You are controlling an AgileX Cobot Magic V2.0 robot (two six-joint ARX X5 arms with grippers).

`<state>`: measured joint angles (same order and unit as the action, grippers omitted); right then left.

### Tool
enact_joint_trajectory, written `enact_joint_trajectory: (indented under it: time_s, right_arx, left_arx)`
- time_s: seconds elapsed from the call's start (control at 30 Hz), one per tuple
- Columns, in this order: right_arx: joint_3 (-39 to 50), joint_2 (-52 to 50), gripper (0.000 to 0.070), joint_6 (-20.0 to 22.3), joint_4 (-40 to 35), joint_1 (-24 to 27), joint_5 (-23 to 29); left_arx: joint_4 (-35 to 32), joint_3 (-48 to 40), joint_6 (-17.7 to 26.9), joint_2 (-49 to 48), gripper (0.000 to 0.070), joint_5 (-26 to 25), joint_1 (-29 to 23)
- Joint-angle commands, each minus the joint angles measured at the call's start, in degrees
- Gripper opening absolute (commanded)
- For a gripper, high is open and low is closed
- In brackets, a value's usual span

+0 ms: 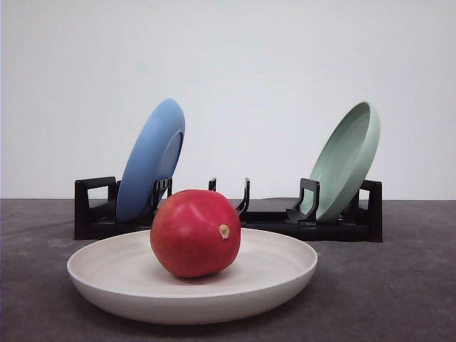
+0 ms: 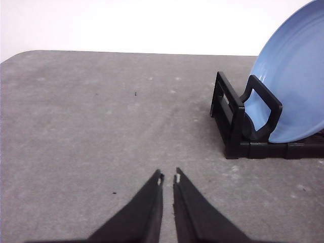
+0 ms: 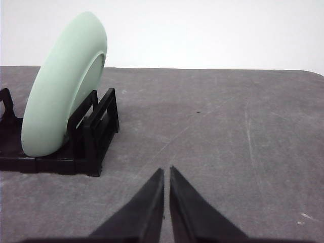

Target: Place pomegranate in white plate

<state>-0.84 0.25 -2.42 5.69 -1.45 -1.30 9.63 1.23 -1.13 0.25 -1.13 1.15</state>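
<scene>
Left wrist view has the left end effector point(image 2: 168, 177) closed with nothing between its fingers, poised over the bare grey table point(image 2: 101, 126), near the black rack point(image 2: 238, 131) holding the blue plate point(image 2: 298, 76). The right end effector point(image 3: 166, 171) is likewise closed and empty, near the pale green plate point(image 3: 61, 86). Up front, the pomegranate point(image 1: 194, 233) rests in the white plate point(image 1: 285, 274), stem nub facing the camera.

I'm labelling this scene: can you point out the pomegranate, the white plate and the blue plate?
pomegranate point(image 1: 191, 231), front view, middle of its red skin.
white plate point(image 1: 281, 262), front view, bare inner surface near its right rim.
blue plate point(image 1: 146, 167), front view, middle of its back face.
</scene>
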Motion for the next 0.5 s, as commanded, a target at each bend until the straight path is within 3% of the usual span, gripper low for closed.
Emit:
enact_joint_trajectory:
  time_s: [0.0,0.47]
  right_arx:
    - [0.2,0.0,0.0014,-0.1,-0.6,0.0,0.1]
    - [0.2,0.0,0.0014,-0.1,-0.6,0.0,0.1]
  left_arx:
    - [-0.6,-0.5,-0.4,-0.1,0.0019,0.3,0.0]
    - [-0.6,-0.5,-0.4,-0.1,0.0019,0.3,0.0]
